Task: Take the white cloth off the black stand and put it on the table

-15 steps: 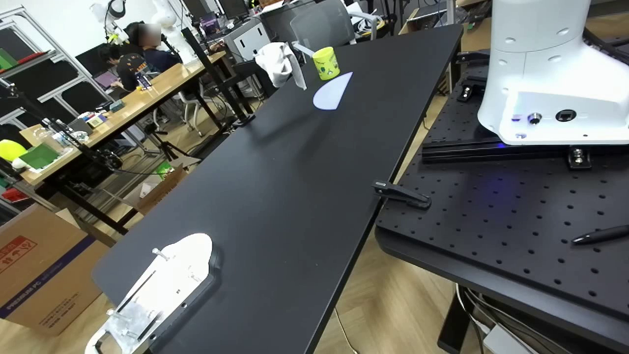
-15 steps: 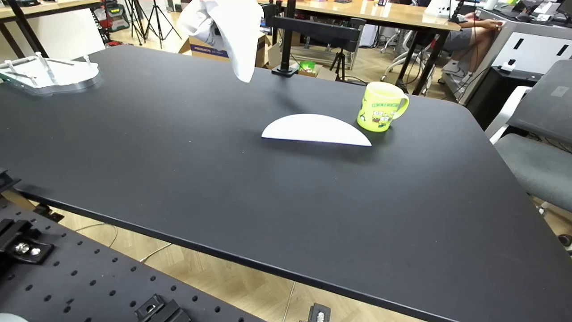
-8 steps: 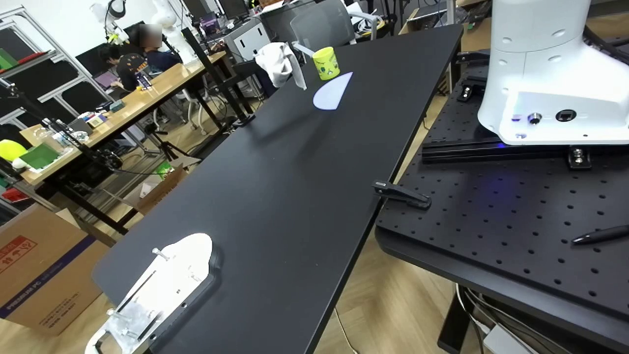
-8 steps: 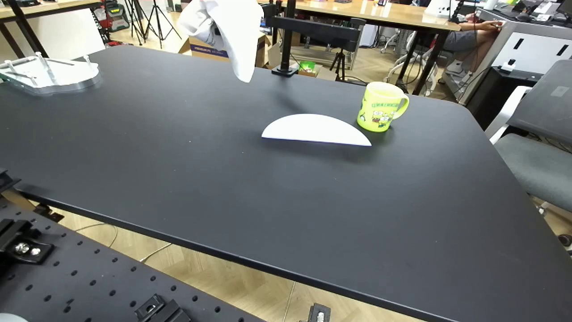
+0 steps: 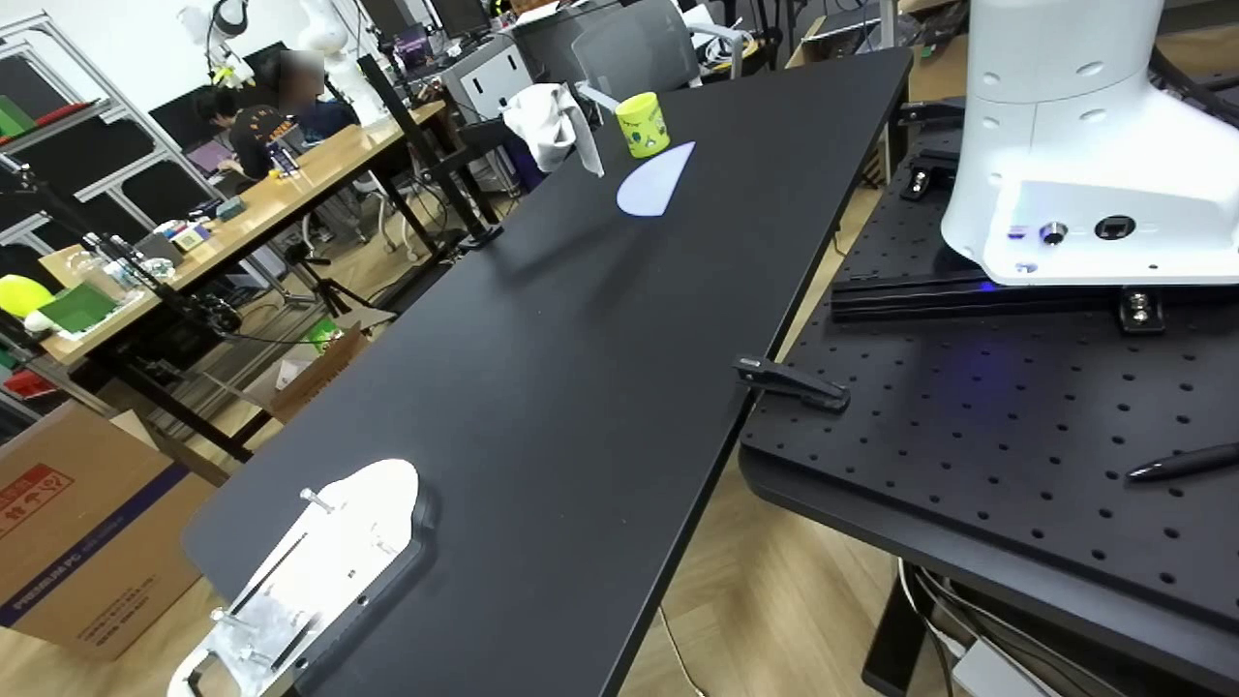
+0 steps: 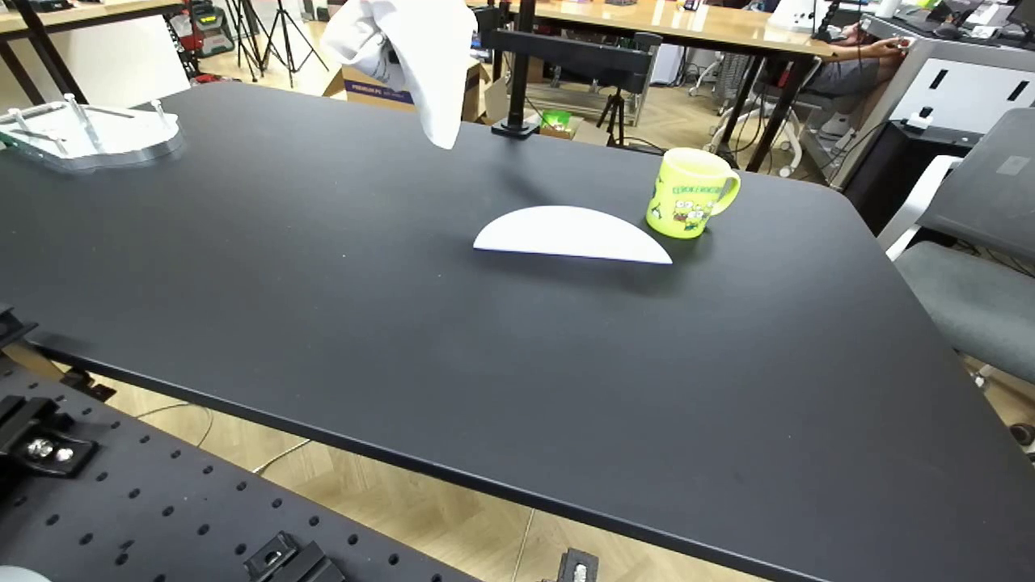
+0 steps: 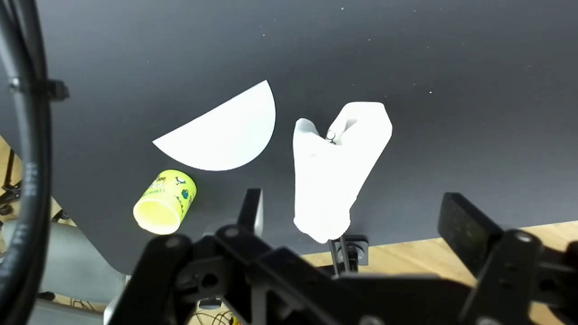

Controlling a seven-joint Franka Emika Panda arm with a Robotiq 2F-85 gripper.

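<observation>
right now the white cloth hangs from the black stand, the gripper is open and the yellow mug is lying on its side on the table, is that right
Not quite: the yellow mug stands upright on the table, not on its side, as both exterior views show. The rest holds: the white cloth hangs from the black stand and the gripper is open.

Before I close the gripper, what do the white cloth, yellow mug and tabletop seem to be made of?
White cloth: seems soft, matte fabric, by its folds and drooping end. Yellow mug: smooth finish, from its even colour and printed figures; ceramic or plastic, I can't tell. Tabletop: probably laminate or coated board, dull black, as no crisp reflections show.
</observation>
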